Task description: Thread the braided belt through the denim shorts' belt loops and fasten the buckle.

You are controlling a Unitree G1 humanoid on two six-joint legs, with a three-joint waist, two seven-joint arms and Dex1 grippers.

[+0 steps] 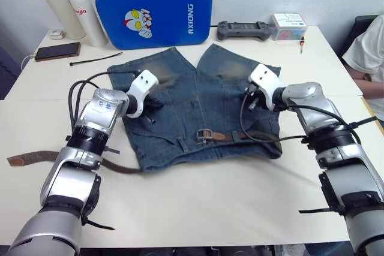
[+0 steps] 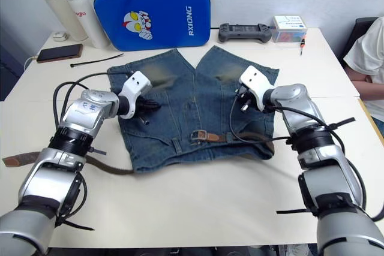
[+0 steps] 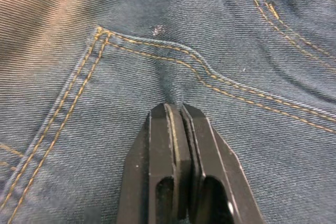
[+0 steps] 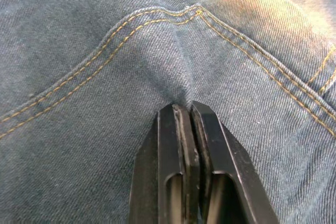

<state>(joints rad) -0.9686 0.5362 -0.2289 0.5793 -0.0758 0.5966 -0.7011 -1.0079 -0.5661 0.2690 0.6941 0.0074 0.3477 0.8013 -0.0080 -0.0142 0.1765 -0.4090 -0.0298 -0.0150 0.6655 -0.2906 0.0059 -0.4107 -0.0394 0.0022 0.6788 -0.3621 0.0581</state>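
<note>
You have both grippers pinching the denim shorts (image 1: 198,109) flat on the counter (image 1: 198,202) — left gripper (image 3: 180,109) and right gripper (image 4: 188,106) each nip a fold of cloth, fingers pressed together. The braided belt (image 1: 225,136) lies along the waistband.

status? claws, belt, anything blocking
Left claw and right claw each shut, pinching a fold of the shorts. Belt lies along the waistband, buckle mid-front, tail trailing off the left side. Nothing blocking.
</note>
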